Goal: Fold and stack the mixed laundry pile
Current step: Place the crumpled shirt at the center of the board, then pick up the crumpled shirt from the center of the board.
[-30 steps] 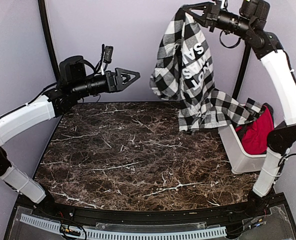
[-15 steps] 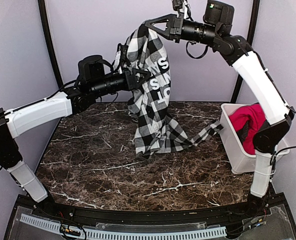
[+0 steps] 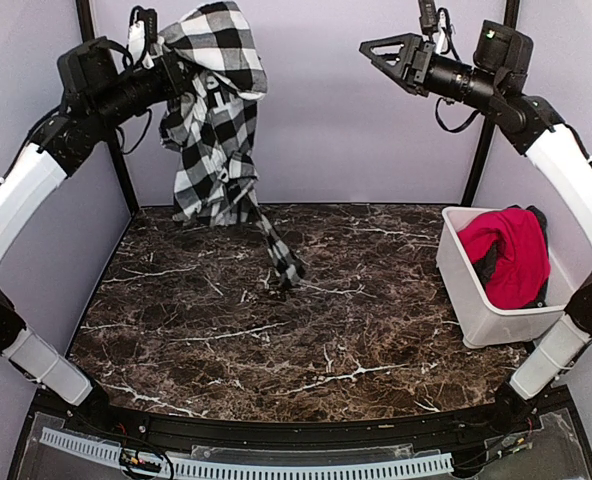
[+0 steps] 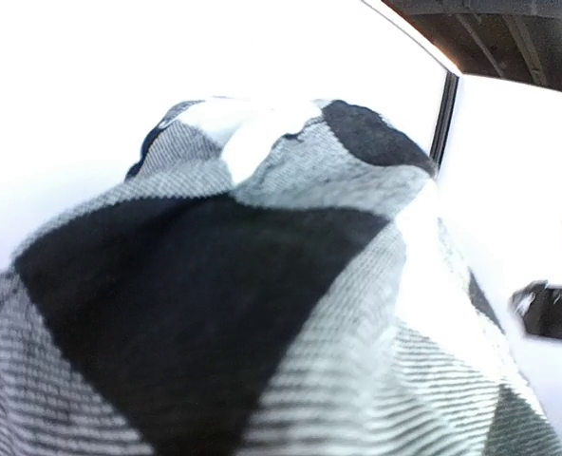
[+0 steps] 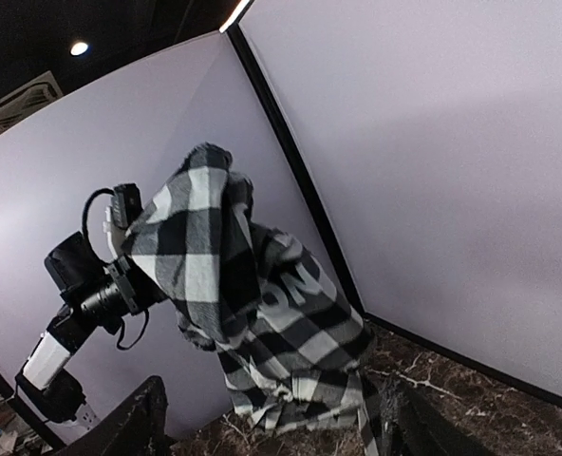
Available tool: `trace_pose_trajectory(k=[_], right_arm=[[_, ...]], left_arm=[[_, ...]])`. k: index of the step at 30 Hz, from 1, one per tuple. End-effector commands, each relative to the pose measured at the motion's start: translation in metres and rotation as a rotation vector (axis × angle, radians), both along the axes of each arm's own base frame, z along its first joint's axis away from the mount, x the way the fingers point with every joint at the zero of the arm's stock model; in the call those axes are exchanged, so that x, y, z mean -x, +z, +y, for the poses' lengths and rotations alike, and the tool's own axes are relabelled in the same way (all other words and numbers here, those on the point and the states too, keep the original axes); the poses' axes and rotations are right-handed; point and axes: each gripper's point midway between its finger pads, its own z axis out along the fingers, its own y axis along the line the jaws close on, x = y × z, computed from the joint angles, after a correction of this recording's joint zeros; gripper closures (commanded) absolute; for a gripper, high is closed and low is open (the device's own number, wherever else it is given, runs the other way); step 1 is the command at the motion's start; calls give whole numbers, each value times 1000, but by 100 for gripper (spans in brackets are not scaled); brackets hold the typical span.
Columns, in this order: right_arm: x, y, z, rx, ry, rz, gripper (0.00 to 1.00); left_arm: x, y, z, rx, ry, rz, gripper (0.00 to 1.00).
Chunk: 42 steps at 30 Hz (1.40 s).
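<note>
The black-and-white checked garment [image 3: 216,110] hangs from my left gripper [image 3: 179,72], which is raised high at the back left and shut on its top. Cloth drapes over the fingers and hides them. The garment's lower tail [image 3: 284,268] reaches the marble table [image 3: 276,350]. In the left wrist view the checked garment [image 4: 224,313] fills the lower and middle part. My right gripper [image 3: 372,48] is high at the back right, open and empty, well apart from the garment. The right wrist view shows its fingers [image 5: 140,420] spread, with the checked garment [image 5: 262,313] beyond. The red garment [image 3: 508,252] lies in the bin.
A white plastic bin [image 3: 481,315] stands at the table's right edge, near the right arm's base. Grey walls and black corner posts [image 3: 126,190] close in the back. The left arm [image 5: 91,290] shows in the right wrist view.
My right gripper opened, let go of the checked garment and drew back to the right. My left gripper shut on the garment and carried it up and to the left.
</note>
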Motion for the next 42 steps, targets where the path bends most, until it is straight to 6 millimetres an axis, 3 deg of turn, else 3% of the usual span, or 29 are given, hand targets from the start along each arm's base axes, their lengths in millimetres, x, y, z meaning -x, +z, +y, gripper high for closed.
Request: trace_pose_trajectory(k=[1,2,3,5,7,8,10,11,12,13,14,15,16,17,19,21,22,25,26,30,37,39,40,41,42], right_arm=[[-4,-35,3,25,16,28,22],[-5,-43,0,33,6,38,19],[-7,-52,-5,45,-10,50,17],[-11,-72,-17,77,-64,84,16],[-17,-94,-33,117,-130,120,13],[-20,-105,-42,138,-167,141,13],[-26,-130,-57,187,-237,190,13],[-27,-142,-63,209,-263,206,13],[-27,-153,-66,229,-273,222,13],[-27,-163,-67,245,-275,237,13],[-27,-175,-66,260,-270,257,13],[-26,-185,-65,272,-260,272,13],[-26,-195,-62,282,-242,286,14],[-27,-206,-59,292,-224,307,15],[-27,-227,-47,305,-167,350,19],[-29,-251,-31,337,-120,390,23],[-30,-263,-22,359,-102,404,24],[-31,-299,7,437,-44,437,25],[-32,-307,17,463,-24,441,26],[-36,-345,55,565,34,451,27],[-45,-387,114,706,107,416,24],[-47,-399,127,749,118,410,23],[-51,-400,133,761,118,400,22],[-50,-404,140,778,126,391,22],[-51,-410,145,797,130,387,21]], left_arm=[[9,25,1,-131,21,-30,100],[-4,-1,-9,-197,15,31,100],[-8,-13,-16,-228,28,58,100],[-17,-64,-41,-349,8,151,95],[-14,-127,-74,-497,-65,248,69],[-13,-164,-86,-594,-96,304,43],[2,-228,-105,-749,-147,412,19],[11,-253,-108,-798,-163,461,15],[19,-267,-107,-803,-175,506,8],[30,-295,-104,-824,-216,564,3],[34,-286,-105,-773,-231,539,2],[50,-310,-105,-768,-306,588,1],[51,-293,-101,-692,-311,557,1],[62,-311,-99,-666,-362,605,1],[60,-307,-82,-550,-356,632,1],[42,-306,-55,-430,-261,664,1],[30,-316,-28,-373,-161,723,1],[2,-337,28,-244,39,832,2],[-9,-349,58,-183,140,887,2],[-38,-372,127,-57,357,970,4],[-114,-397,200,-45,555,1034,1],[-133,-412,214,-55,588,1071,1],[-137,-432,219,-68,598,1120,1],[-148,-426,229,-70,637,1098,1],[-150,-447,233,-97,651,1141,1]])
